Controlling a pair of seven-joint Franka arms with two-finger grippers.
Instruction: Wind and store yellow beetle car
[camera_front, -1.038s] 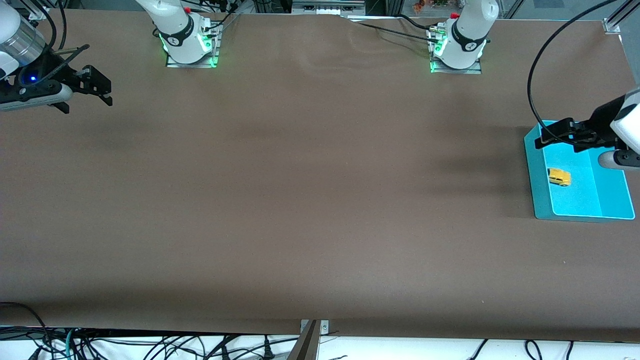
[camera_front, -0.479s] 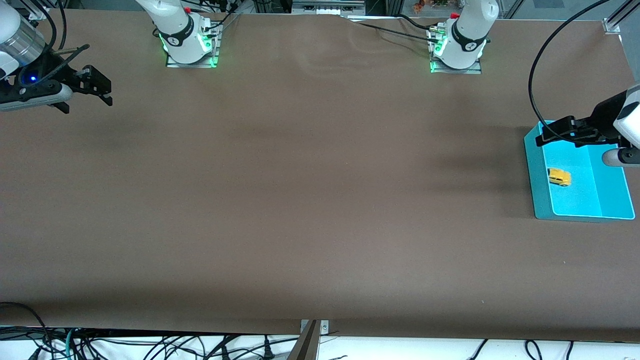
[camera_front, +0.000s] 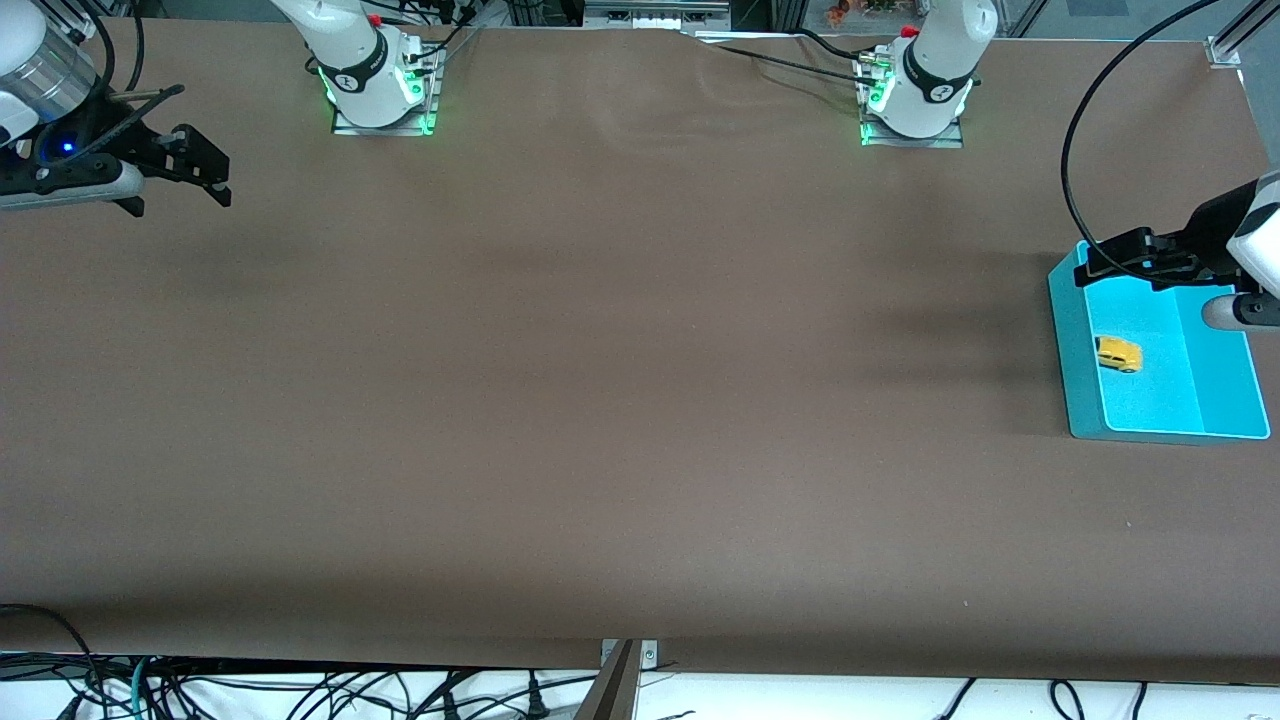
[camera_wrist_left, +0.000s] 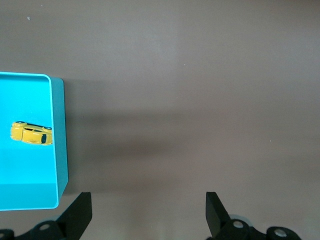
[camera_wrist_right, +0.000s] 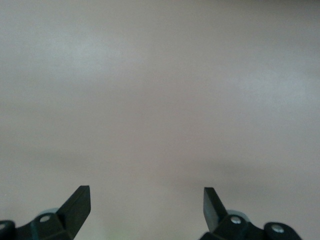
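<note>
The yellow beetle car (camera_front: 1118, 354) (camera_wrist_left: 32, 133) lies inside a turquoise tray (camera_front: 1222, 390) (camera_wrist_left: 30, 100) at the left arm's end of the table. My left gripper (camera_front: 1092, 268) (camera_wrist_left: 148, 215) hangs open over the tray's corner farthest from the front camera, apart from the car, with nothing between its fingers. My right gripper (camera_front: 205, 180) (camera_wrist_right: 146, 207) stands open and empty over bare table at the right arm's end.
The brown table (camera_front: 620, 380) stretches between the two arms. Both arm bases (camera_front: 378, 80) (camera_front: 915, 95) stand along the edge farthest from the front camera. A black cable (camera_front: 1075, 150) loops above the tray. Loose cables lie below the table's near edge.
The left gripper has drifted slightly away from the car, toward the tray's corner. The right gripper has shifted a little. The car has not moved.
</note>
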